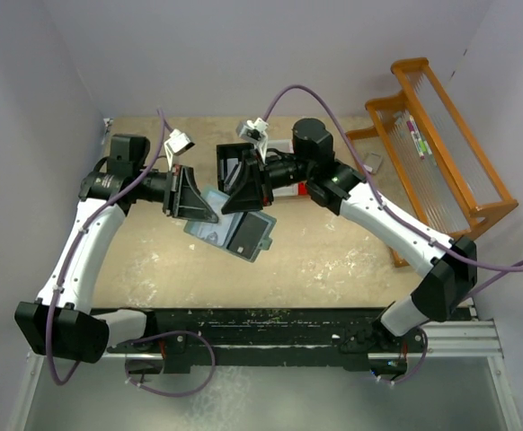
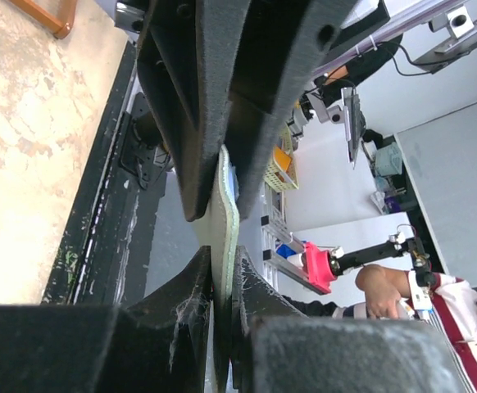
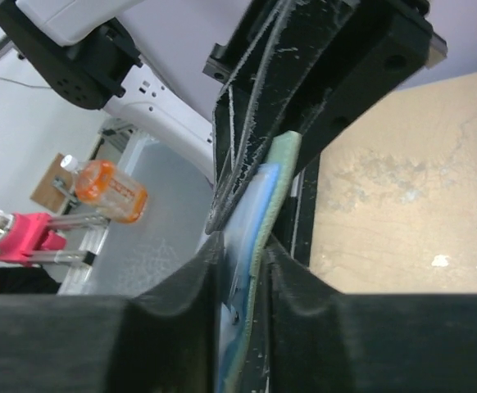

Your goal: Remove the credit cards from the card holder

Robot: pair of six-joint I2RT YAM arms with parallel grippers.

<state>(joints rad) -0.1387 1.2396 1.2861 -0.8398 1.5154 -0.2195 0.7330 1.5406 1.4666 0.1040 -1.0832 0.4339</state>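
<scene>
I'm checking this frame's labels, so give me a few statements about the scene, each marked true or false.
1. The left fingers are closed on the card holder. True.
2. The card holder lies alone on the table, far from both arms. False: both arms meet at it, and the right fingers press on it from both sides too.
3. An orange rack stands at the right of the scene. True.
4. The table top is black. False: it is mottled tan.
</scene>
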